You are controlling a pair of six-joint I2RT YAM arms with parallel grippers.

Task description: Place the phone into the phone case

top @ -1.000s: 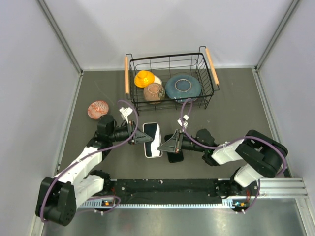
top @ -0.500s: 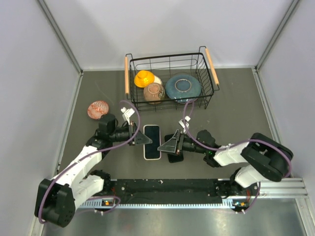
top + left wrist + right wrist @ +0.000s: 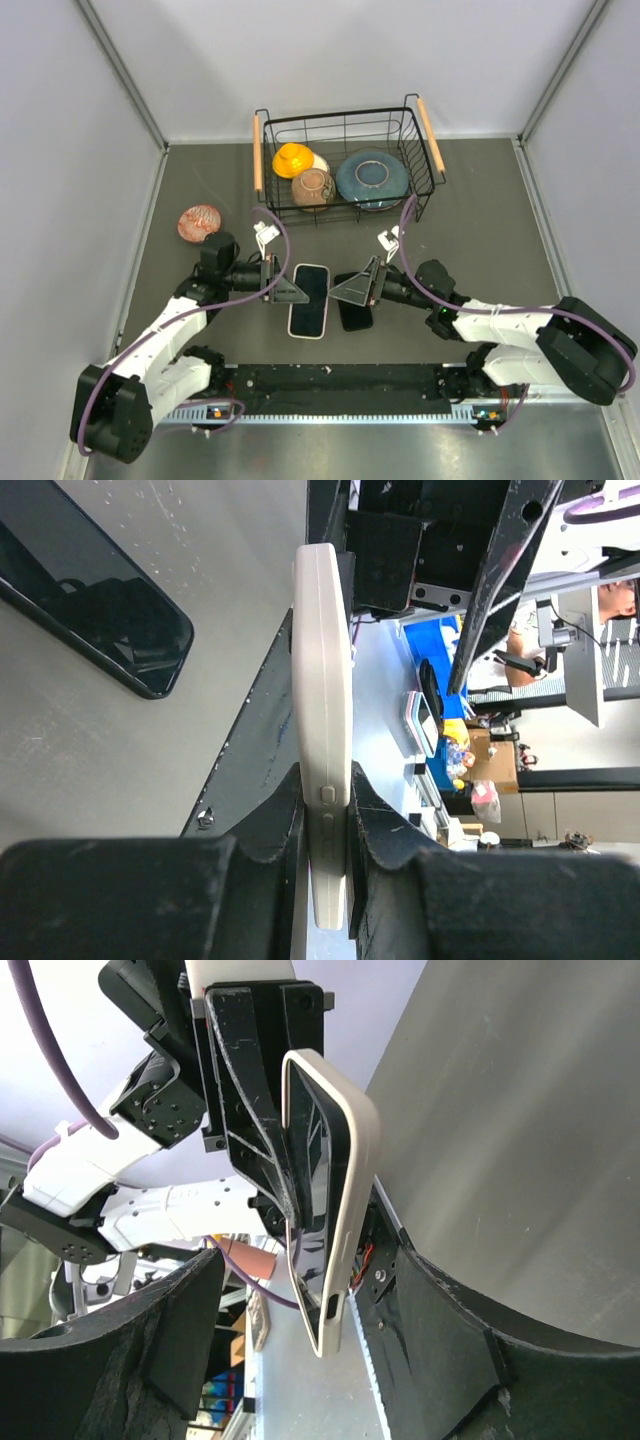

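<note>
The phone case (image 3: 308, 300) is on the near side of the wire basket (image 3: 330, 115), below its left half. It is held about level and off the table (image 3: 480, 220), with the phone's glossy dark screen up inside its light rim. The left hand (image 3: 290, 292) is clenched on it, pinching one long, button-bearing edge across the thickness. Another dark, flat item lies on the table below the basket's middle, just beside the case and partly under the right hand (image 3: 352, 290). That hand is spread wide at the case's free long edge and grips nothing. The case looks light, with a pliant rim that should flex around the phone. The phone is stiff, thin and glossy, so probably slippery. The safest hold is likely across its two long edges near the middle.
</note>
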